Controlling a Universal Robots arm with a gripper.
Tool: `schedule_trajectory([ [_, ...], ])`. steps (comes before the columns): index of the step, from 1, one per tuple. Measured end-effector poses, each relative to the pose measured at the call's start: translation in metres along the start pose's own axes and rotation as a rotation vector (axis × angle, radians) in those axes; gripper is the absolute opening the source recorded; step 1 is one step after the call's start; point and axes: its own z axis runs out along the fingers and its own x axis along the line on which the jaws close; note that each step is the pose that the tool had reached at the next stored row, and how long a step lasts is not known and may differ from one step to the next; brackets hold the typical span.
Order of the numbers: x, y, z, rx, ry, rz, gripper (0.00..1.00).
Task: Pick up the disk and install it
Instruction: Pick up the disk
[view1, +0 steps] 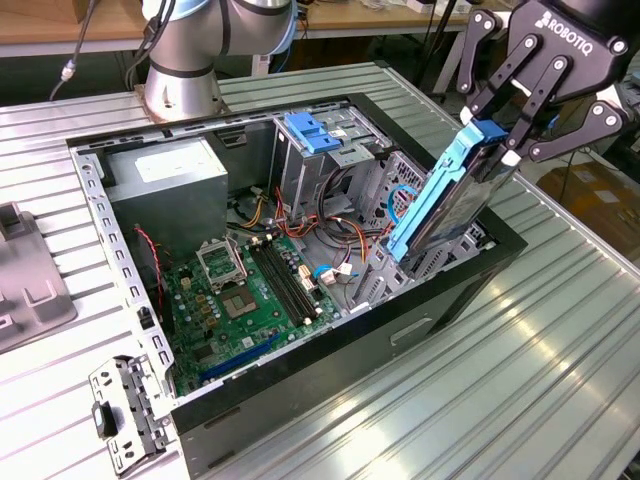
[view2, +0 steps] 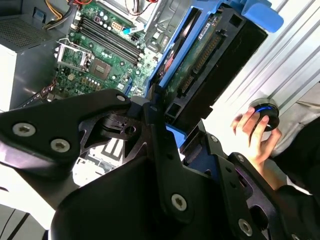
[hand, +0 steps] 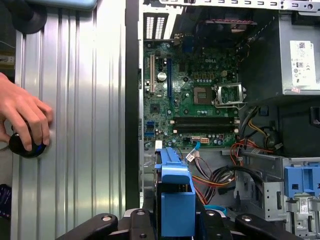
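Close by me, outside the open computer case (view1: 330, 345), a person's hand (hand: 25, 120) rests on a black knob (hand: 22, 145) on the ribbed metal table (view1: 500, 380); inside the case, a tangle of cables (view1: 310, 215) lies near the lower end of the disk (view1: 450, 200), beside the metal drive cage (view1: 300, 170) with its blue latch (view1: 312, 130); farther in lies the green motherboard (view1: 250, 290), and beyond it the grey power supply (view1: 165, 185); my gripper (view1: 512, 140) has its fingers clamped on the disk's upper end; the disk stands tilted, its lower end down inside the case at the exterior view's right.
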Motion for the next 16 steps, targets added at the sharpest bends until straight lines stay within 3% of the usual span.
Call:
schedule_trajectory([
  [16,0.0065,-0.021,-0.002,-0.0059,0.0001,0.0,0.37],
])
